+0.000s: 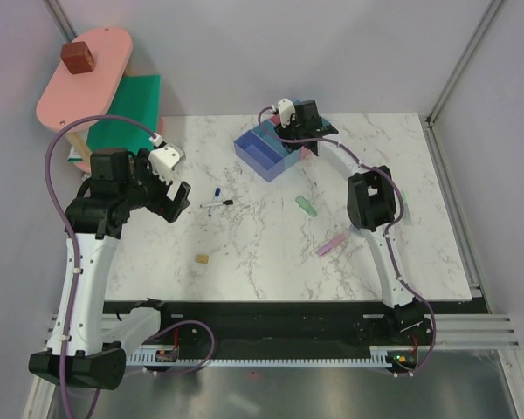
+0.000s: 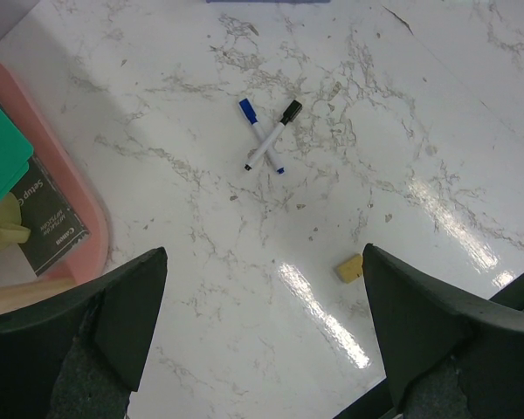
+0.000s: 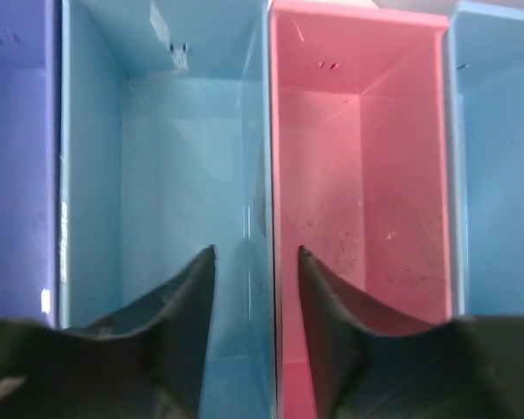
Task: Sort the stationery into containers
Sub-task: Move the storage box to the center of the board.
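Observation:
The containers (image 1: 271, 150) stand at the back of the marble table, a row of joined bins. My right gripper (image 3: 256, 262) hangs over them, open. Its fingers straddle the wall between the light blue bin (image 3: 157, 157) and the pink bin (image 3: 367, 157), with a gap on each side and nothing held. Two crossed white markers (image 1: 217, 204) (image 2: 266, 138), a tan block (image 1: 203, 258) (image 2: 349, 268), a mint-green piece (image 1: 306, 206) and a pink-lilac bar (image 1: 332, 245) lie loose on the table. My left gripper (image 2: 262, 323) hovers open and empty, with the tan block on the table well below it.
A pink-and-green tiered shelf (image 1: 96, 87) with a brown cube (image 1: 77, 57) on top stands at the back left, close to my left arm. The purple-blue bin (image 3: 17, 175) and a blue bin (image 3: 502, 175) flank the two middle bins.

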Available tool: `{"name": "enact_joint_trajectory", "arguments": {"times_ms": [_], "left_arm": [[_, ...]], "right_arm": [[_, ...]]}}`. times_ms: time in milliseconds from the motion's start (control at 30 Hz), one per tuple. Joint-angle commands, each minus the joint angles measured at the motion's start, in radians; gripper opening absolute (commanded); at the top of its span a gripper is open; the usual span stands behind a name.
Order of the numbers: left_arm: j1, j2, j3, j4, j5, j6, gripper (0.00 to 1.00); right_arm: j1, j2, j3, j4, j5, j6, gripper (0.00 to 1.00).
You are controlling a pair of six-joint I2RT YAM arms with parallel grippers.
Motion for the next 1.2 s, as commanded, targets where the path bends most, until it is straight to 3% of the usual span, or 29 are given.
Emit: {"name": "enact_joint_trajectory", "arguments": {"times_ms": [0, 333, 600, 900, 967, 1167], "left_arm": [[-0.003, -0.01, 0.031, 0.003, -0.023, -0.013, 1.0], [-0.003, -0.008, 0.033, -0.032, -0.027, 0.0, 1.0], [-0.003, 0.003, 0.031, -0.031, 0.013, -0.025, 1.0], [-0.004, 0.013, 0.001, -0.028, 0.049, -0.034, 1.0], [-0.004, 0.012, -0.004, -0.028, 0.052, -0.037, 1.0], [-0.004, 0.021, -0.002, -0.028, 0.069, -0.049, 1.0]], "right_arm": [[0.002, -0.043, -0.096, 0.043, -0.001, -0.131, 0.43], [0.0, -0.128, -0.227, -0.04, -0.004, -0.436, 0.41], [0.008, -0.2, -0.337, -0.023, -0.004, -0.783, 0.38], [0.034, -0.252, -0.413, 0.1, -0.01, -0.907, 0.39], [0.049, -0.269, -0.432, 0.13, -0.004, -0.906, 0.45], [0.081, -0.284, -0.491, 0.184, 0.013, -0.943, 0.49]]}}
